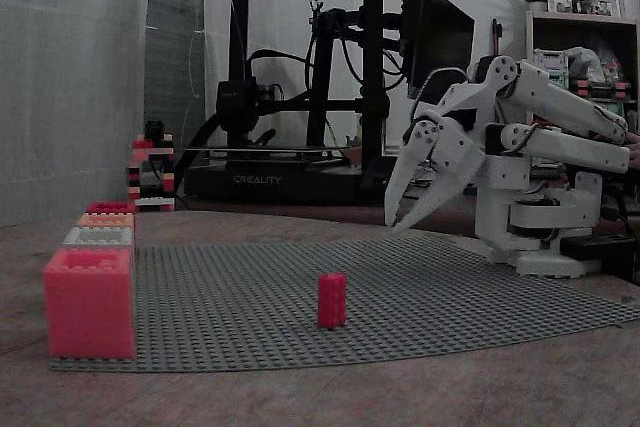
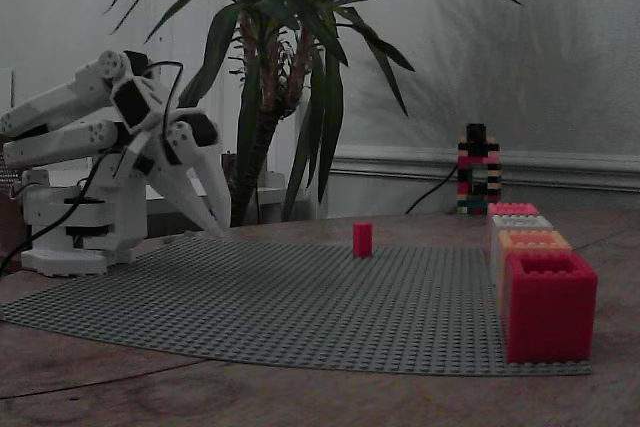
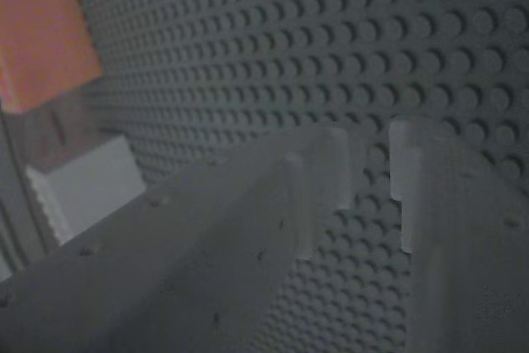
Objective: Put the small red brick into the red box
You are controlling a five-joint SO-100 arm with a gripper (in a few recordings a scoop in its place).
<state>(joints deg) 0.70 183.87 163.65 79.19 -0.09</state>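
Wrist view: the end effector (image 3: 369, 173) hangs above the studded grey baseplate (image 3: 331, 55), its 2 pale fingertips (image 3: 326, 159) set a narrow gap apart with nothing between them. Both fixed views show the white arm (image 1: 530, 147) folded low at one end of the counter (image 1: 400, 387), the end effector (image 1: 400, 217) pointing down just over the plate's edge nearest the arm, not touching it.

The small red brick (image 1: 332, 300) stands upright and alone on the baseplate (image 1: 450, 297), toward the near edge in a fixed view and toward the far edge in the other fixed view (image 2: 362, 239). Open studded surface lies on every side of it (no other piece stands between it and the end effector). It is well apart from the end effector and from the boxes.

4 open-topped brick boxes line the plate's edge farthest from the arm. In a fixed view the nearest is salmon-pink (image 1: 89, 303), then grey (image 1: 98, 236), pale orange (image 1: 105, 219), and the red box (image 1: 110, 207) at the back end of the row. The other fixed view reverses the order, with the red box (image 2: 550, 307) nearest the camera, at the plate's corner. A small multicoloured brick tower (image 2: 478, 169) stands on the counter beyond the row.
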